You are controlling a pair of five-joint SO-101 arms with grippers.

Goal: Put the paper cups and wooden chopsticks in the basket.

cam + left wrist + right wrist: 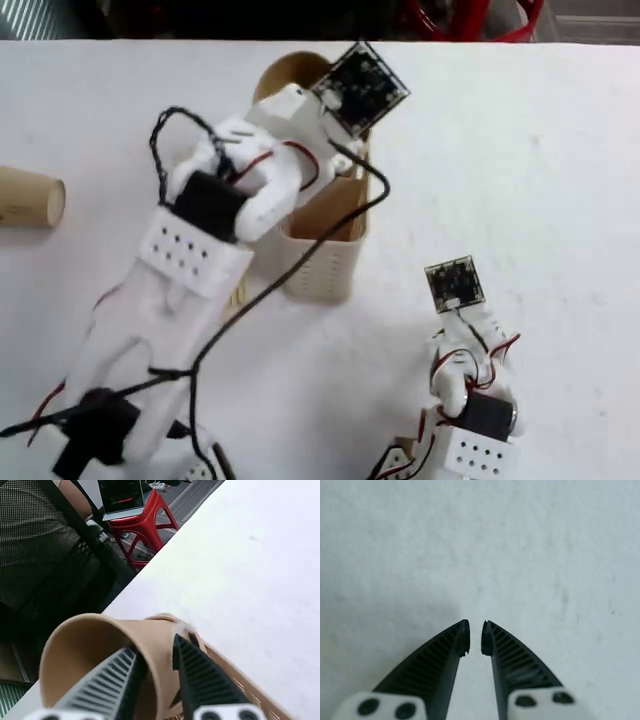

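Over the far end of the basket (pixel 325 265), the left arm (pixel 190 270) holds a paper cup (pixel 285 72) in its jaws. From the left wrist view the grip is plain: one jaw sits inside the mouth of the paper cup (pixel 85 645) and the other presses on the outside of its wall, so the jaws are closed on that one side of the rim with only the paper between them. The cup's open mouth faces back toward the wrist. Its body lies tilted against the basket's edge, and the tan latticed wall of the basket (pixel 240 690) shows just beside and below it.

A second paper cup (pixel 30 197) lies on its side on the white bench (pixel 520 150), at the left edge of the high view and well apart from the basket and from both arms.

Nearer the front of the bench, the right arm (pixel 470 400) sits drawn back, well clear of the basket. Its jaws point at bare bench surface (pixel 480 540). They are all but closed, with a thin slit between the tips, and they have hold of nothing.
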